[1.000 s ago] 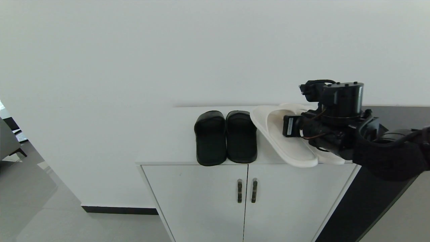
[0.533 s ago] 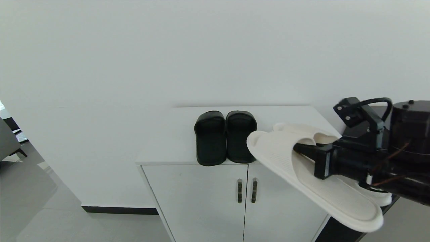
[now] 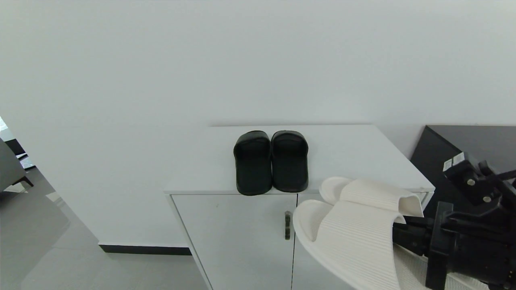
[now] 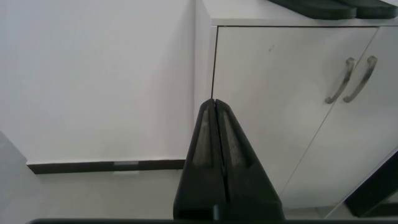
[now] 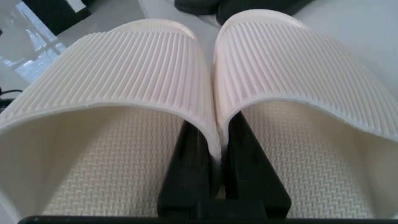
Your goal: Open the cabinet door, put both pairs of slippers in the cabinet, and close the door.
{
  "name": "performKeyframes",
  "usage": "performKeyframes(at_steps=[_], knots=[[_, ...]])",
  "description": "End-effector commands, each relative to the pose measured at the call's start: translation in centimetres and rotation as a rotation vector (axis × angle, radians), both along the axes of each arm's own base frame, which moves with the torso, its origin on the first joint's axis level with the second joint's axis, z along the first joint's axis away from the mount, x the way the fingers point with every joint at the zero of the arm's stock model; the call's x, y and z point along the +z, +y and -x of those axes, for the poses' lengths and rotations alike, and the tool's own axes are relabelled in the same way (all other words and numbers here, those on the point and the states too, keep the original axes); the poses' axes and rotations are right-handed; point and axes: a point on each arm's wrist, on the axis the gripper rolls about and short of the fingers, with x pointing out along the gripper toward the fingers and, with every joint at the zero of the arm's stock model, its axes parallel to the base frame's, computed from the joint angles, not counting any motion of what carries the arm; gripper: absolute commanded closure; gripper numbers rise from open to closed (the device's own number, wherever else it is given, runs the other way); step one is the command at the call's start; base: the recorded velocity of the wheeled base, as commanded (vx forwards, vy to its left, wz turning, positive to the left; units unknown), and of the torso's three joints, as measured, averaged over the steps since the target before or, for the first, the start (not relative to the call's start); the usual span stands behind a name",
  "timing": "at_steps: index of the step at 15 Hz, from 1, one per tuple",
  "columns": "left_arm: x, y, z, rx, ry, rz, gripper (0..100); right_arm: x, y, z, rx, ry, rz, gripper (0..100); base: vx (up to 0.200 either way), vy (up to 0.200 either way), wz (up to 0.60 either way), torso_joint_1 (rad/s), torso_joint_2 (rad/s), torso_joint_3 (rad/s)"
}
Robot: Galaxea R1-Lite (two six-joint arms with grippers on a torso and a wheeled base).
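Clamping the white slippers [image 3: 354, 233] by their straps, the right gripper [image 3: 403, 235] hangs at the near right, in front of the cabinet [image 3: 225, 233]. In the head view its fingertips are hidden under the nearer strap. The right wrist view shows them: two black fingers [image 5: 189, 155] squeeze the touching inner walls of both straps together, so the pair is held side by side. The slippers' heels are cut off at the bottom edge of the head view, toes pointing left and far.

The black slippers [image 3: 271, 161] lie side by side on the cabinet top at its near edge, just left of the middle seam, heels slightly over the edge. Both doors are closed. The left handle [image 3: 287, 225] shows beside the seam; the right one is hidden behind the white pair.

The left gripper [image 4: 215, 112] sits low on the near left of the cabinet, its fingers pressed together on nothing. In its view the black pair is cut off to a sliver. A black panel [image 3: 463, 141] stands right of the cabinet.
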Motion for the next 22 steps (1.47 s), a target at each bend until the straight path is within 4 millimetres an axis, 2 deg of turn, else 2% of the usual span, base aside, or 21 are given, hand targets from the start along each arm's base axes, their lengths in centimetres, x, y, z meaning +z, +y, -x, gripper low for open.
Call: performKeyframes(at_steps=[1,4,7,10,15,22], knots=[[0.0,0.0,0.0,0.000,0.000,0.000,100,-0.1,-0.3,0.4,0.010,-0.001,-0.003,100,-0.200,0.000,0.00,0.002,0.00,-0.002],[0.0,0.0,0.0,0.000,0.000,-0.003,100,-0.4,-0.4,0.7,0.049,0.010,-0.004,100,-0.200,0.000,0.00,-0.007,0.00,0.005],[0.0,0.0,0.0,0.000,0.000,-0.003,100,-0.5,-0.4,0.7,0.051,0.011,0.000,100,0.000,0.000,0.00,0.000,0.00,0.000],[0.0,0.0,0.0,0.000,0.000,-0.007,100,-1.2,-0.6,0.5,0.051,0.034,0.019,100,0.000,-0.200,0.00,0.004,-0.01,0.004],[0.0,0.0,0.0,-0.001,-0.001,-0.007,100,-1.3,-0.7,0.5,0.054,0.035,0.019,100,0.000,-0.200,0.00,0.006,0.00,0.001],[0.0,0.0,0.0,-0.001,0.000,-0.006,100,-1.7,-0.8,0.6,0.072,0.037,0.037,100,0.000,0.000,0.00,-0.022,0.05,0.028]])
